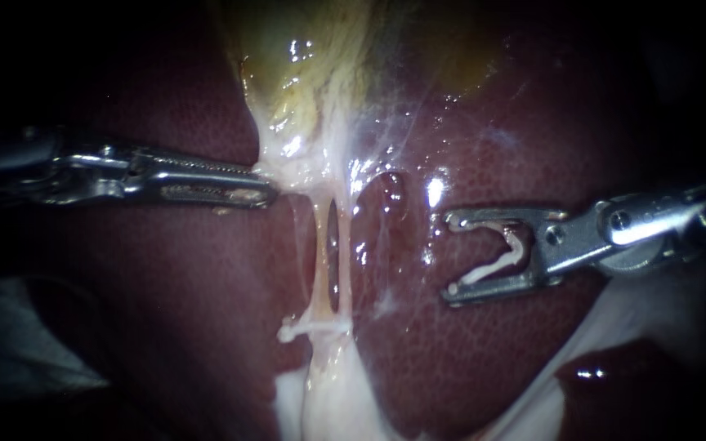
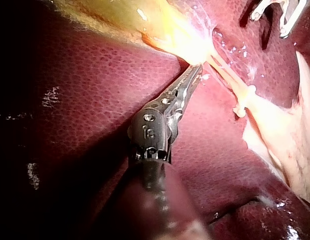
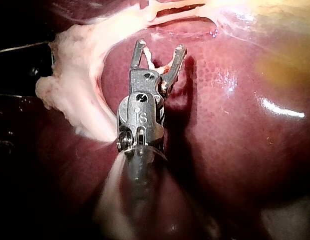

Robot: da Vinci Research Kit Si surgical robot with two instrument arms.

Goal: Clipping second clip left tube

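Currently your left instrument (image 1: 270,193) clamps the gallbladder (image 1: 304,73) neck; your right instrument (image 1: 451,257), jaws wide, holds a white clip (image 1: 496,261), right of the left tube (image 1: 319,261).

backdrop: I see dark red liver (image 1: 165,310) filling my view | light: bright at the centre, wet glints (image 1: 435,189) on the surface | edges: fading to black at the corners | lower left: a dim grey patch (image 1: 26,343), I cannot tell what
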